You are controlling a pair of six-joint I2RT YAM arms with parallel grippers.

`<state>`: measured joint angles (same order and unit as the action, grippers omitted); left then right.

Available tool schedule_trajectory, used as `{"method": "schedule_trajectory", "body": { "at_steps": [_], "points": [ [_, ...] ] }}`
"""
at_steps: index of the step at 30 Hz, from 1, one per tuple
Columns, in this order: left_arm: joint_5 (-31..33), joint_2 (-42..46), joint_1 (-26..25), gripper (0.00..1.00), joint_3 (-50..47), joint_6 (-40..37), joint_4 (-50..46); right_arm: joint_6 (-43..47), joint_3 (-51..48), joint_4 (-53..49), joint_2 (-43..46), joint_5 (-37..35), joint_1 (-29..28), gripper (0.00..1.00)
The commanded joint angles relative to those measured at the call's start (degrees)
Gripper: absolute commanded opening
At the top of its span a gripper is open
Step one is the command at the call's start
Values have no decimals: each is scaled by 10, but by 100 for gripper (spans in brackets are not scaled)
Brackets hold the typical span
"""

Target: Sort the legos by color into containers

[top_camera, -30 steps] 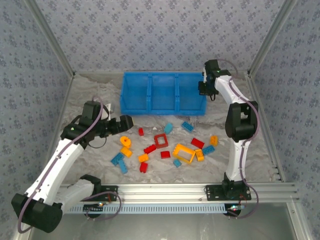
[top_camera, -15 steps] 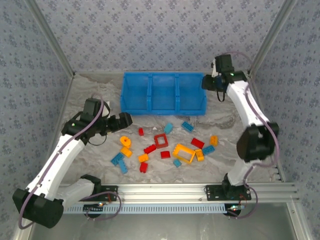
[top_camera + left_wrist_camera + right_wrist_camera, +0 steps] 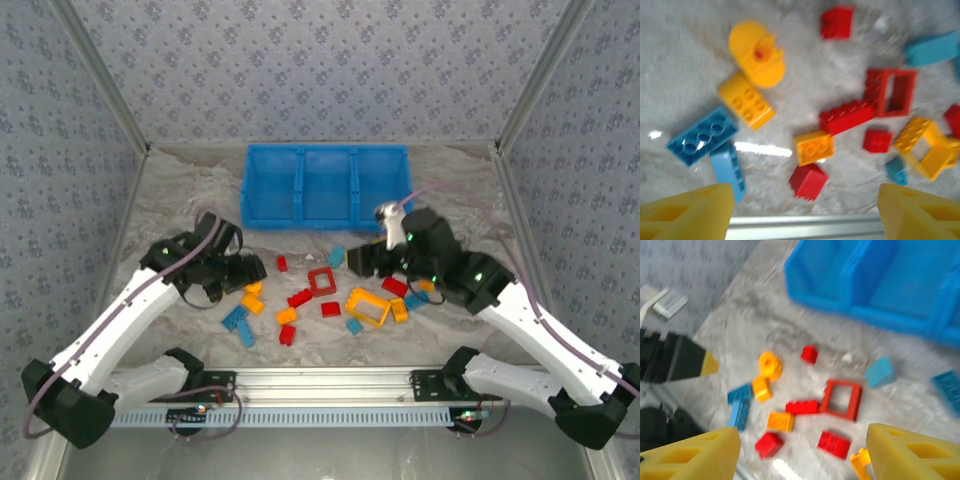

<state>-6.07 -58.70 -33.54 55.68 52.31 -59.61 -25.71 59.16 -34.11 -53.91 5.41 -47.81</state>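
table [image 3: 180, 200] strewn legos [image 3: 812, 147]; bin [image 3: 300, 218] seen overhead; left end effector [image 3: 805, 205], right end effector [image 3: 802, 440] released

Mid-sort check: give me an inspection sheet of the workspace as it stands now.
Surface: glossy grey marbled table top.
Job's things: red, blue and yellow legos scattered before the blue three-compartment bin.
Clutter: small white speck among the bricks, too blurred to identify.
Grippers: left gripper and right gripper both open, empty, above the bricks.
Cables: lilac cables loop over both arms.
Surroundings: patterned walls, aluminium frame.
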Motion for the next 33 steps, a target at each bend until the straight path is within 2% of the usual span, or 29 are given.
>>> {"method": "schedule_trajectory", "body": {
  "at_steps": [1,4,9,17,30,33],
  "points": [
    [22,36,-40,70,-69,103,-37,-44,-55,49,24,-34,-88,73],
    [18,56,-69,69,-125,148,-18,-53,-79,75,15,-76,-169,74],
    [4,38,-97,66,-184,178,40,-66,-89,103,-23,-98,-215,73],
    [4,-48,-101,53,-219,177,124,-77,-108,144,-50,-91,-227,72],
    [39,-77,-102,33,-235,169,142,-79,-125,187,-71,-66,-227,72],
    [42,-74,-101,31,-233,169,139,-79,-122,191,-78,-68,-226,72]
  ]
}}
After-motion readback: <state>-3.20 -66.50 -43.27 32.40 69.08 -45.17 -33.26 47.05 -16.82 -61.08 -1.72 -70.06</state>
